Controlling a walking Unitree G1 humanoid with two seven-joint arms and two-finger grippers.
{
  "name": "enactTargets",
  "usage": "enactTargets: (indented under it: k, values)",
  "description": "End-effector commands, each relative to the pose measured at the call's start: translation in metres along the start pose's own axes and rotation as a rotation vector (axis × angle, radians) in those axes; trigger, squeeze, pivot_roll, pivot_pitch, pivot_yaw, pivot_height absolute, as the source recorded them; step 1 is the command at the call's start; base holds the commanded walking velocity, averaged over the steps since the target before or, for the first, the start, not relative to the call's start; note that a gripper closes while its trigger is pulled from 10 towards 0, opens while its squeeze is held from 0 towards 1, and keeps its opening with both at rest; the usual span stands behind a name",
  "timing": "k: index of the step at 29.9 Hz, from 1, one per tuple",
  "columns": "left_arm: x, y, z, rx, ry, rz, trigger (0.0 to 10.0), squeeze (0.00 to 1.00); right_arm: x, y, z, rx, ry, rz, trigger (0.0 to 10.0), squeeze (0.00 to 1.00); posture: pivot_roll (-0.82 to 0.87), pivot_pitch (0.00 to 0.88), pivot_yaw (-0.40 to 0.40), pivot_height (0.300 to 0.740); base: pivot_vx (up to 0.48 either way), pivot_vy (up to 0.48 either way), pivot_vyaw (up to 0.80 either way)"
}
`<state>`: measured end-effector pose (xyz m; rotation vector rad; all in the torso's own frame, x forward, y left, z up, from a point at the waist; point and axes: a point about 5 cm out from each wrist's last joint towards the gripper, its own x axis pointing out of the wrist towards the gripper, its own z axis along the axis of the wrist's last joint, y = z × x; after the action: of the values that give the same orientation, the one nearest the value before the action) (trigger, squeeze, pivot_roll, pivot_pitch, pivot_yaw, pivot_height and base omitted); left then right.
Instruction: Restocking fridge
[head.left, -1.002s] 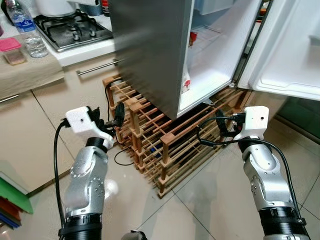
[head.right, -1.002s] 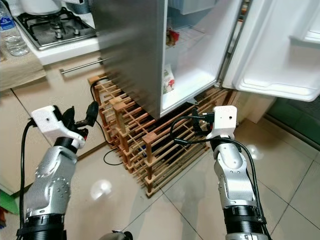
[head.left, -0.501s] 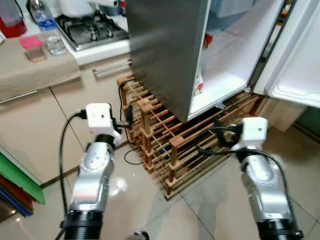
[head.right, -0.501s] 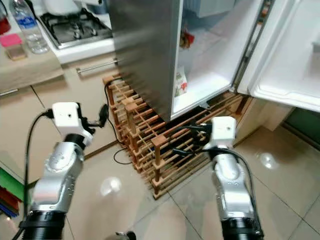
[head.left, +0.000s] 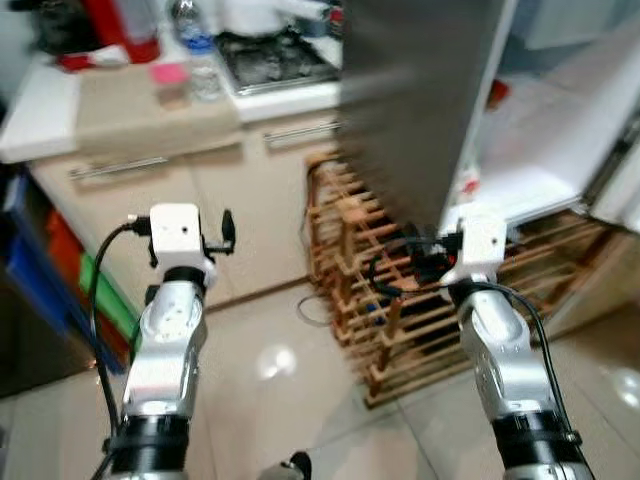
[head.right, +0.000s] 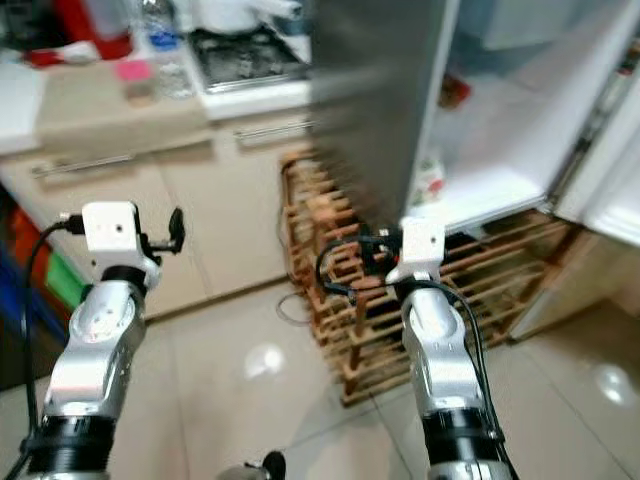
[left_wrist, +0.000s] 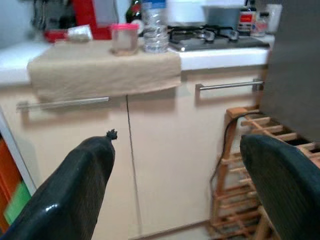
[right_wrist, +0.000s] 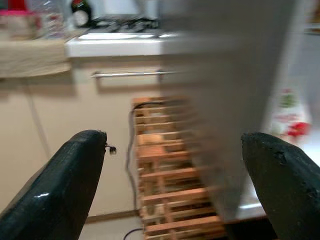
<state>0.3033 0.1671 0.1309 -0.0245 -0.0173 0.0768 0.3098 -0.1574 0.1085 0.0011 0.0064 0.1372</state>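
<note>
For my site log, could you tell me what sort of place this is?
Most likely a home kitchen: a gas hob on the counter, an open fridge, and a wooden rack on the tiled floor.

My head cameras look forward and down over both my raised arms at the tiled floor, the wooden rack (head.left: 400, 290) and the open fridge (head.left: 520, 130). My left wrist camera faces the counter cabinets (left_wrist: 150, 150) nearby; my right wrist camera faces the rack, blurred. Both wrist views share the stove (left_wrist: 210, 37).

I'm in a home kitchen: gas hob (head.left: 272, 58) on countertop (head.left: 40, 120), open fridge (head.left: 520, 110), wooden wine rack (head.left: 400, 300).
</note>
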Motion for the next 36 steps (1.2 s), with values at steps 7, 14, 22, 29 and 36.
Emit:
enactTargets:
  k: [7,14,22,29,36]
  values:
    - [0.012,0.006,0.031,0.034,-0.130,0.026,10.0,0.00,0.015,0.013,0.008,0.008,-0.040,0.051,10.0,0.04,0.02,0.000,0.018,0.740,0.480,0.000,0.49]
    - [0.025,-0.004,0.032,0.021,-0.117,-0.015,10.0,0.00,0.014,0.015,0.006,-0.006,-0.044,0.057,10.0,0.05,-0.03,0.000,0.048,0.740,0.480,0.000,0.49]
    - [0.033,-0.018,0.030,0.020,-0.104,-0.084,10.0,0.00,0.012,0.001,0.008,-0.044,-0.059,-0.026,10.0,0.00,-0.09,0.000,0.066,0.740,0.480,0.000,0.29]
    - [0.039,-0.021,0.034,0.021,-0.122,-0.097,10.0,0.00,0.010,-0.006,0.008,-0.060,-0.065,-0.055,10.0,0.00,-0.10,0.000,0.071,0.740,0.474,0.000,0.00]
    - [0.039,-0.022,0.033,0.029,-0.129,-0.116,10.0,0.00,0.009,-0.004,0.008,-0.064,-0.068,-0.057,10.0,0.00,-0.10,0.000,0.073,0.740,0.472,0.000,0.00]
